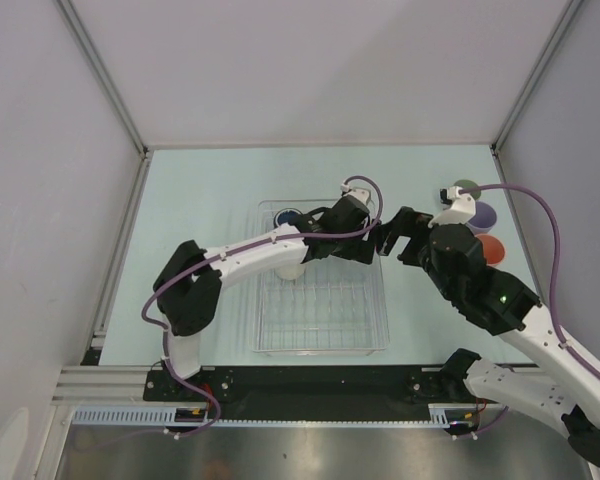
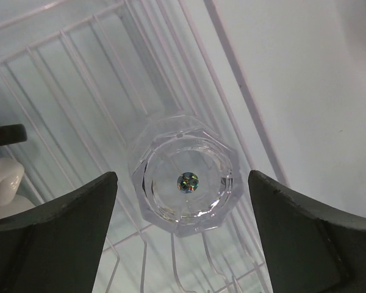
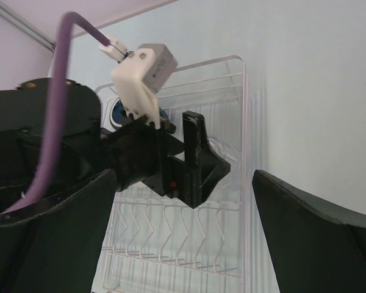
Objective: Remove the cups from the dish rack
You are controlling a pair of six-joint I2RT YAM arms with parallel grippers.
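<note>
The clear dish rack (image 1: 320,348) lies mid-table. A clear glass (image 2: 184,183) stands upside down on its wire grid (image 2: 79,73) near the right wall. My left gripper (image 1: 365,250) is open just above it, with the glass between the fingertips (image 2: 104,189). A dark blue mug (image 1: 288,217) sits in the rack's far left corner. A cream-white mug (image 1: 290,270) sits mostly hidden under my left arm. Sage green (image 1: 467,187), lavender (image 1: 485,215) and salmon-orange (image 1: 493,249) tumblers stand on the table to the right. My right gripper (image 1: 392,236) is open and empty, just right of the rack and facing the left gripper (image 3: 195,165).
The rack's near half holds only bare wire prongs (image 3: 189,244). Grey walls enclose the table on the left, right and back. The two grippers are close together over the rack's right edge (image 3: 244,122).
</note>
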